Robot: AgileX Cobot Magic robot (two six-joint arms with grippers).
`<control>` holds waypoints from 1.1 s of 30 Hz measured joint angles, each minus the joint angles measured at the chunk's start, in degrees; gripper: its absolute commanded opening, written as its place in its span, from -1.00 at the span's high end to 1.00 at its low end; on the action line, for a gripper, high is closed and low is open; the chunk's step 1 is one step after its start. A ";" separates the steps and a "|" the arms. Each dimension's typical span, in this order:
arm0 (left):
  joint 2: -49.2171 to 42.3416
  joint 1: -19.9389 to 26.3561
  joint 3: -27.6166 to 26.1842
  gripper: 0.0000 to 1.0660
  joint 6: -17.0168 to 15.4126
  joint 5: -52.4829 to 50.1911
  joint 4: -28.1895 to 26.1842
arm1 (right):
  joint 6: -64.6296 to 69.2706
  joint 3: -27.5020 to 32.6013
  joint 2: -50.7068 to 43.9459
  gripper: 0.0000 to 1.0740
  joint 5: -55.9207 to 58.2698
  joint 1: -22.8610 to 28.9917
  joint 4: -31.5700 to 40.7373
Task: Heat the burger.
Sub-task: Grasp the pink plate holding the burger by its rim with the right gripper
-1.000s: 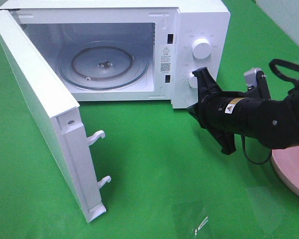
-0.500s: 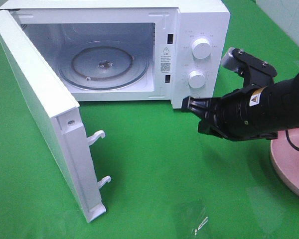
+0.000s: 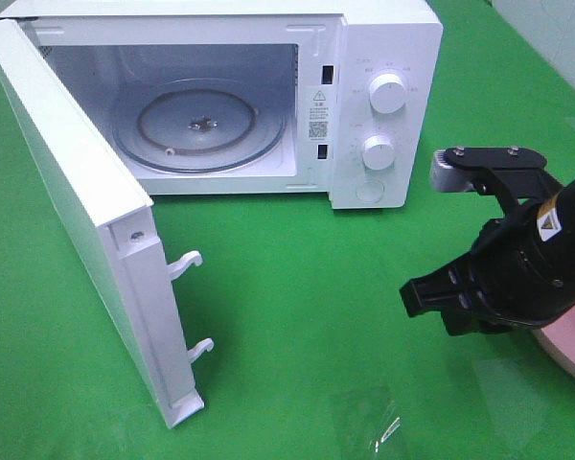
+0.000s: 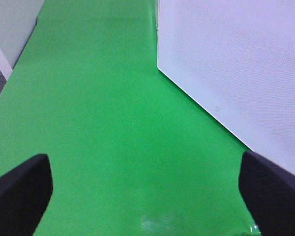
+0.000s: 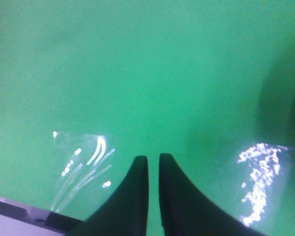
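Observation:
The burger is hidden; my right arm covers most of the pink plate (image 3: 573,353) at the table's right edge. My right gripper (image 3: 414,299) hangs over the green cloth in front of the microwave's control panel and left of the plate. In the right wrist view its fingers (image 5: 137,196) stand almost together with only a thin slit, and nothing is between them. My left gripper (image 4: 147,196) is wide open and empty over the green cloth, beside the white door panel (image 4: 236,64). It does not show in the high view.
The white microwave (image 3: 383,38) stands at the back with its door (image 3: 77,211) swung far open to the left. Its glass turntable (image 3: 199,125) is bare. Two knobs (image 3: 387,94) sit on the right panel. A scrap of clear film (image 3: 383,429) lies near the front edge.
My right arm has swung away from the microwave's knobs, down and to the right toward the pink plate. Its fingers have parted by a sliver. The left gripper's state is unchanged.

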 measured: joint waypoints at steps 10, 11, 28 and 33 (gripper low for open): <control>0.00 0.00 0.00 -0.78 0.00 0.00 0.00 | -1.60 -1.43 -6.47 0.08 8.14 -3.55 -7.45; 0.00 0.00 0.00 -0.78 0.00 0.00 0.00 | -1.60 -1.43 -6.47 0.08 8.14 -3.55 -7.45; 0.00 0.00 0.00 -0.78 0.00 0.00 0.00 | -10.26 -1.43 -1.32 -0.80 10.43 -16.27 -8.14; 0.00 0.00 0.00 -0.78 0.00 0.00 0.00 | -10.26 -1.43 3.27 -0.77 9.40 -16.44 -8.25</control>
